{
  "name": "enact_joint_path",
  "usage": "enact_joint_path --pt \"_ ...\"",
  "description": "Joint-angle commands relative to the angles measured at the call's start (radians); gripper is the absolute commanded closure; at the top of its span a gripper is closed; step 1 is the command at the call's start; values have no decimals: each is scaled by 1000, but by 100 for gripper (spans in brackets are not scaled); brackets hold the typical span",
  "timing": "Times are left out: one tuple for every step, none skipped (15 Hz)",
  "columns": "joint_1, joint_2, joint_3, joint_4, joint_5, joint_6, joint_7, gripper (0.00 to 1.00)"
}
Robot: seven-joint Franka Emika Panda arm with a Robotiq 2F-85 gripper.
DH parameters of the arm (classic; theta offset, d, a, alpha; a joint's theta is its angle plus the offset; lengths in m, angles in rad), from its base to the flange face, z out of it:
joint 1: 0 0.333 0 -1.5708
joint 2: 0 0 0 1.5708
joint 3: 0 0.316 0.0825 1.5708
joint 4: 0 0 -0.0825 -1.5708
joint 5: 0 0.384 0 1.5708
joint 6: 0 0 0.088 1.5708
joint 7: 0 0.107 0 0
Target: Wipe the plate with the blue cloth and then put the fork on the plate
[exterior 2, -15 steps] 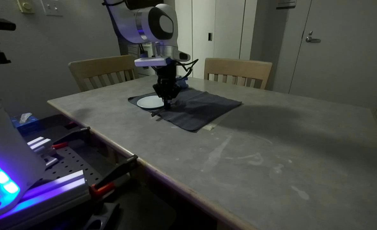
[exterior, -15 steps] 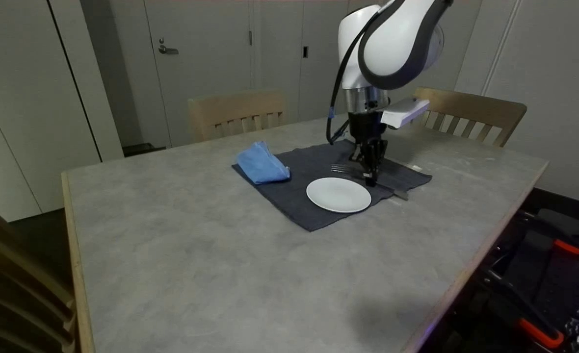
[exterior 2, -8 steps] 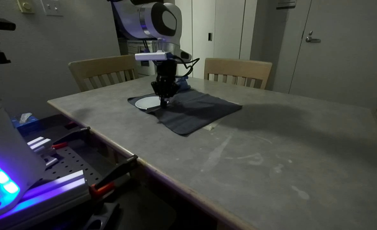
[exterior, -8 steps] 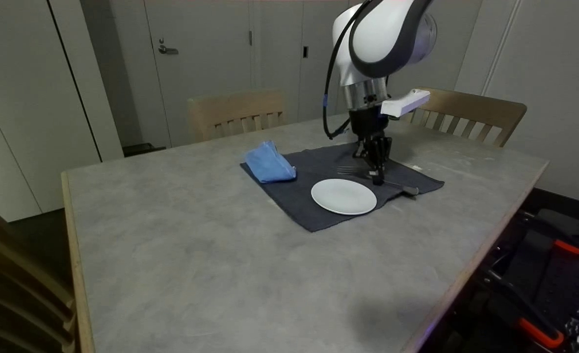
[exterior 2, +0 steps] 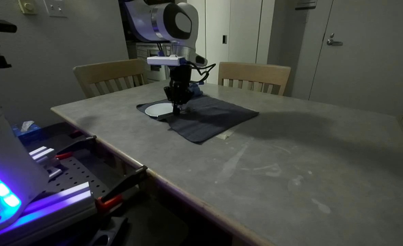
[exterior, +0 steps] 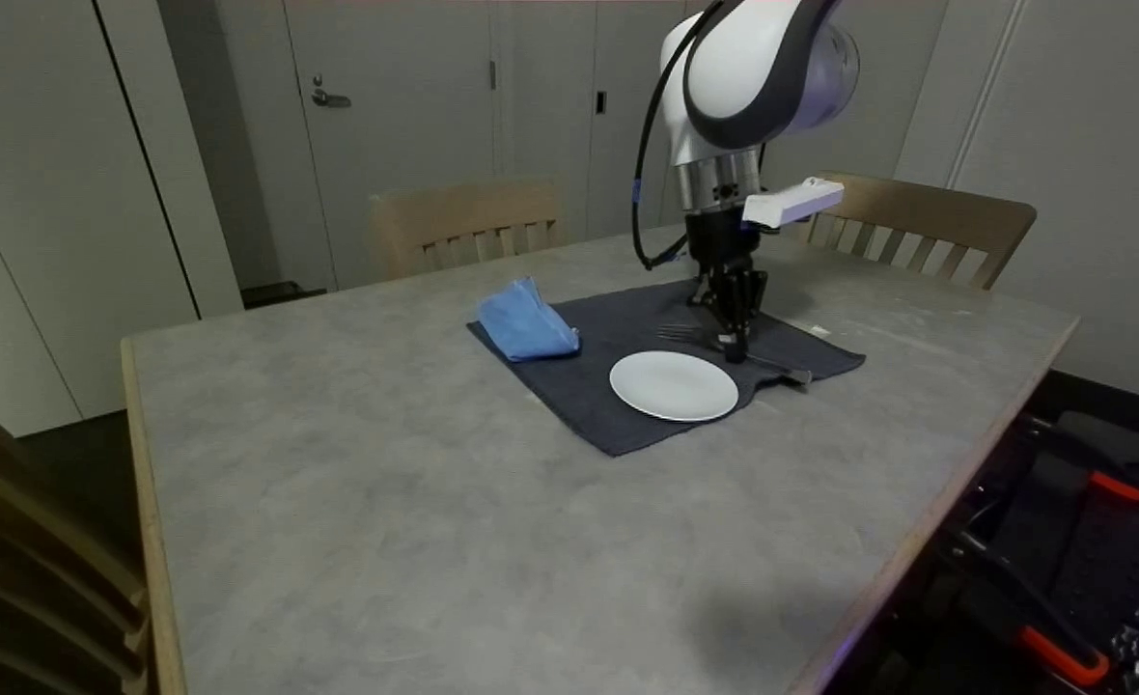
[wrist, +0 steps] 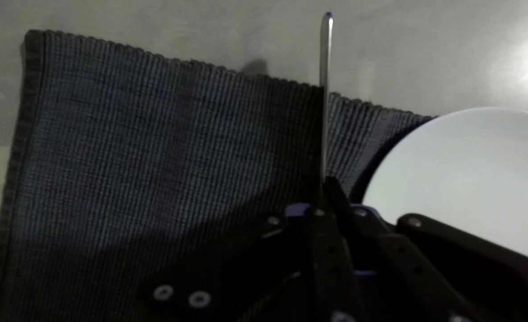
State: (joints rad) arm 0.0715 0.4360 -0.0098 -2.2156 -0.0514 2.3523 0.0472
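And the gripper (exterior: pixel 735 353) had its catch, pointing down in both exterior views, fingertips clamped narrow on the fork (wrist: pixel 325 56) about midway along its length! In an exterior view the tines pointed between nine and ten o'clock, the handle end between three and four. Just beside the fork lay the white plate (exterior: pixel 674 386), and from its centre the gripper stood at two o'clock, just off the rim. The wrist view had the handle running up to twelve, out past the edge of the dark grey placemat (exterior: pixel 574 391), with the plate close by at three. Whether the fork touched the placemat, you couldn't tell. And away at ten o'clock from the plate, in an exterior view, sat the blue cloth (exterior: pixel 528 323), bunched on the placemat's corner, well apart from the gripper, the whole spread on the grey table (exterior: pixel 434 521).
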Motion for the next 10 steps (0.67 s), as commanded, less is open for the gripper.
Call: enact_joint_path --pt "-25 55 3 43 16 52 2 99" --pt "-28 63 2 51 17 53 3 99" --pt "-29 67 0 56 15 45 6 99" --pt "-29 72 -1 61 12 42 8 99" --pt "-28 71 0 66 14 24 14 99" --pt "-26 64 1 66 14 9 17 99" --pt "-17 54 -4 59 3 11 33 99" --pt "-12 49 -7 54 -3 15 45 99" --pt "-8 43 -10 50 -9 17 56 88" --pt "-6 40 -10 51 -10 12 63 71"
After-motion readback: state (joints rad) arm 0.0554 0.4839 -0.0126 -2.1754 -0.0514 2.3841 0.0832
